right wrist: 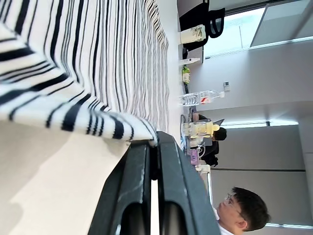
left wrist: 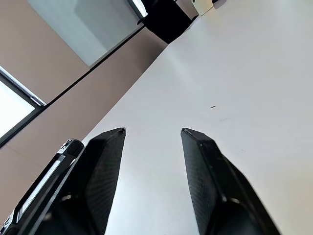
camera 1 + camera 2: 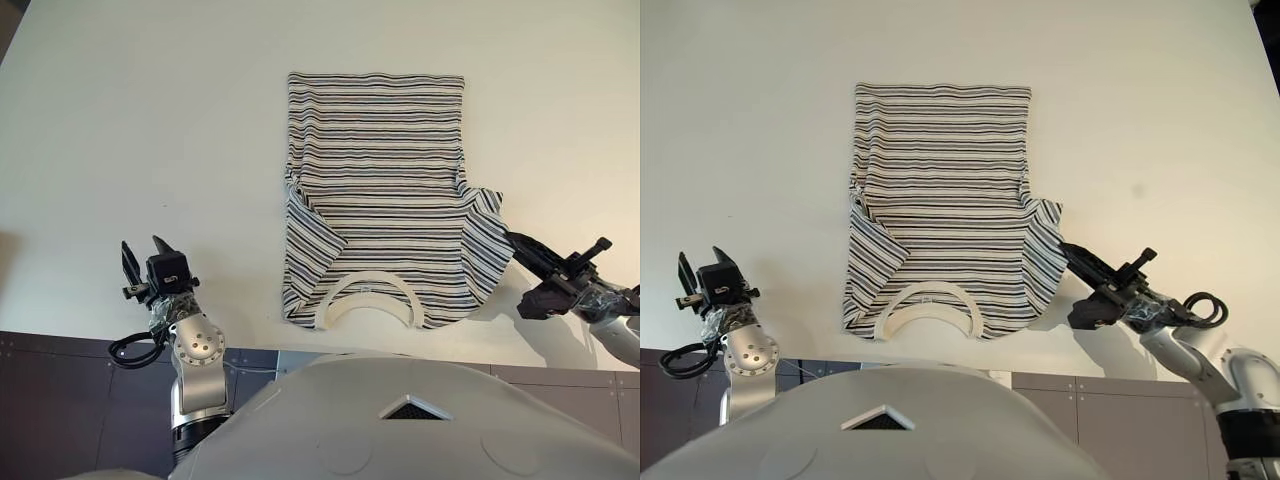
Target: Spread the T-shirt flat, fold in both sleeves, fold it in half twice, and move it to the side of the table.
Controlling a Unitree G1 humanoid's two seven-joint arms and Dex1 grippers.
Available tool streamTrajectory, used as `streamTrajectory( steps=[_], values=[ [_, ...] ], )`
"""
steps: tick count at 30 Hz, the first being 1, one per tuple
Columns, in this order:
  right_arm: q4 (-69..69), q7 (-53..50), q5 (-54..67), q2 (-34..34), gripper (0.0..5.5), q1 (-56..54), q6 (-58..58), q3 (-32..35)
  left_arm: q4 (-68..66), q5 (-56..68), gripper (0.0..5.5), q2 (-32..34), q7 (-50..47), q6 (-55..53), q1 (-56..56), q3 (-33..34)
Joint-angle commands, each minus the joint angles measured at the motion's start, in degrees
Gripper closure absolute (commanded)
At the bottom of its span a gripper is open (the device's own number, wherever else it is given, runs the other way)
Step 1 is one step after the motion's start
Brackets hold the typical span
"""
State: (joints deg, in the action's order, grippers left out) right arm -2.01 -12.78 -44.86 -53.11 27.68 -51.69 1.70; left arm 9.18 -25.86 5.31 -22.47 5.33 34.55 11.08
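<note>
The striped T-shirt (image 3: 375, 150) lies on the white table (image 3: 130, 120) with its white collar (image 3: 368, 295) toward me. Its left sleeve (image 3: 312, 232) is folded in over the body. The right sleeve (image 3: 487, 232) sticks out to the side, slightly lifted at its hem. My right gripper (image 3: 510, 238) is shut on that hem, and the striped cloth (image 1: 58, 103) meets the closed fingertips (image 1: 168, 147) in the right wrist view. My left gripper (image 3: 142, 252) stands open with nothing in it, over bare table left of the shirt, near the front edge; its fingers (image 2: 105, 161) are apart.
The table's front edge (image 3: 80, 333) runs beneath both arms, with dark floor below. Wide bare table (image 3: 1160, 120) lies on both sides of the shirt and beyond it.
</note>
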Motion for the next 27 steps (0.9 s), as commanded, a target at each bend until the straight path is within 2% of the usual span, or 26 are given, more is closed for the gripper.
streamTrajectory(
  steps=[1, 7, 17, 21, 27],
  values=[
    [5.5, -0.7, 1.0, 3.5, 5.37, 1.0, 0.7, 1.9, -1.2, 0.4, 3.37, 2.1, 2.1, 0.5, -1.0, 0.1],
    [9.5, 3.7, -1.6, 9.5, 5.37, 0.5, 4.4, -3.3, -3.3, 1.1, 3.37, 5.0, 4.8, 0.3, -4.3, -0.5],
    [6.9, 8.9, -3.9, 12.2, 5.37, -3.8, 6.5, -11.7, -4.4, 2.3, 3.37, 6.8, 7.9, 0.2, -6.5, -0.9],
    [6.6, 9.3, -3.5, 13.5, 5.37, -5.2, 8.0, -12.8, -4.8, 2.8, 3.37, 10.3, 11.7, 2.1, -7.6, -1.5],
    [6.2, 9.0, -1.8, 11.5, 4.2, -5.9, 7.2, -11.2, -4.5, 3.7, 3.37, 16.8, 18.1, 7.1, -4.5, -1.6]
  ],
)
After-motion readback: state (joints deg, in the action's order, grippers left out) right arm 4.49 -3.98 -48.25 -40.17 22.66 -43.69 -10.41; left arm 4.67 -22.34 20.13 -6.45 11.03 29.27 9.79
